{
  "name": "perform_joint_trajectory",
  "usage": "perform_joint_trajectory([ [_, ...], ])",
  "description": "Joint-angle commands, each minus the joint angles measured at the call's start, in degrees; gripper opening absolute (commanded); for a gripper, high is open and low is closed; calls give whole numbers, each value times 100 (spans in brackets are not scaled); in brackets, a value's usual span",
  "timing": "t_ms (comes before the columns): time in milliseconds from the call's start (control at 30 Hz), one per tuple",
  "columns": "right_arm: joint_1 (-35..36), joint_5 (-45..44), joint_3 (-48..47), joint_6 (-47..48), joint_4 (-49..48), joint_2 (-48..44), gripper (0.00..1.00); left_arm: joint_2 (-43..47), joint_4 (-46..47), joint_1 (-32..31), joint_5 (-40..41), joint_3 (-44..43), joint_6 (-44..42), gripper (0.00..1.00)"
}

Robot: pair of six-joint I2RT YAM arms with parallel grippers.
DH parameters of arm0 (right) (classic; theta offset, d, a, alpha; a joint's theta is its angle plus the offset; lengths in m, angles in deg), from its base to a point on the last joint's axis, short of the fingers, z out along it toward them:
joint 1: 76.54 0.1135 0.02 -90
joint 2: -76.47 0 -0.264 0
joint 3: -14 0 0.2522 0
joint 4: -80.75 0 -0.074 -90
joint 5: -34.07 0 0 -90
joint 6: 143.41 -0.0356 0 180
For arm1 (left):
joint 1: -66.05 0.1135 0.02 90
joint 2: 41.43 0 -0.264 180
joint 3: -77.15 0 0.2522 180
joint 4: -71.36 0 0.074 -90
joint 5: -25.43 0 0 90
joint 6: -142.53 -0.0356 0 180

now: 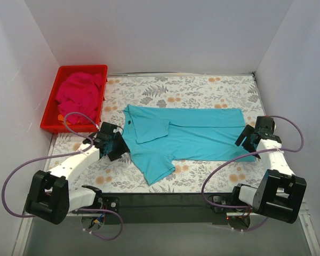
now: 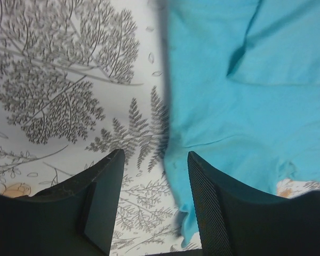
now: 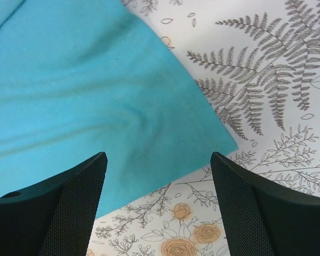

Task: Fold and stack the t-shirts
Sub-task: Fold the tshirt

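Between the two grippers the turquoise t-shirt [image 1: 197,140] lies spread flat on the flowered cloth [image 1: 202,85]. Its collar end is toward the left gripper [image 1: 113,143] and its hem end is toward the right gripper [image 1: 250,137]. One sleeve sticks out toward the arm bases, and the other sleeve seems to be folded onto the body of the shirt.

At the left gripper [image 2: 156,160], the jaws stand moderately apart and hold nothing. The side edge of the turquoise t-shirt [image 2: 245,106] runs up through the gap between them. The blue cloth is under and ahead of the right-hand finger, and only the flowered cloth [image 2: 69,96] is ahead of the left-hand finger.

At the right gripper [image 3: 157,160], the jaws are wide apart and also hold nothing. A corner of the turquoise t-shirt [image 3: 96,96] lies in front of them. It fills the space ahead of the left-hand finger, and its tip ends just ahead of the right-hand finger. Beyond this tip the flowered cloth [image 3: 266,80] is bare.

Off to the left of the left jaws, the pink t-shirt [image 1: 80,93] sits crumpled inside the red tray [image 1: 49,118], well apart from the blue one.
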Motion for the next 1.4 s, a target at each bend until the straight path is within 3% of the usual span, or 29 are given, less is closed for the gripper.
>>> perform_joint_trajectory([
  [0, -194, -181, 77, 10, 152, -134, 71, 137, -223, -119, -260, 157, 199, 48],
  [467, -467, -120, 165, 19, 90, 120, 70, -759, 154, -356, -181, -79, 129, 45],
  [933, -459, -199, 244, 63, 37, 103, 69, -1103, 313, -418, -85, -264, 226, 44],
  [1033, -467, -217, 279, 37, 11, 85, 69, -1217, 225, -435, 81, -326, 165, 37],
  [1267, -599, -225, 244, -16, 28, 156, 69, -1174, 32, -427, 275, -379, -38, 3],
  [1367, -783, -208, 244, -42, 90, 173, 69, -1051, -100, -435, 442, -414, -143, 0],
])
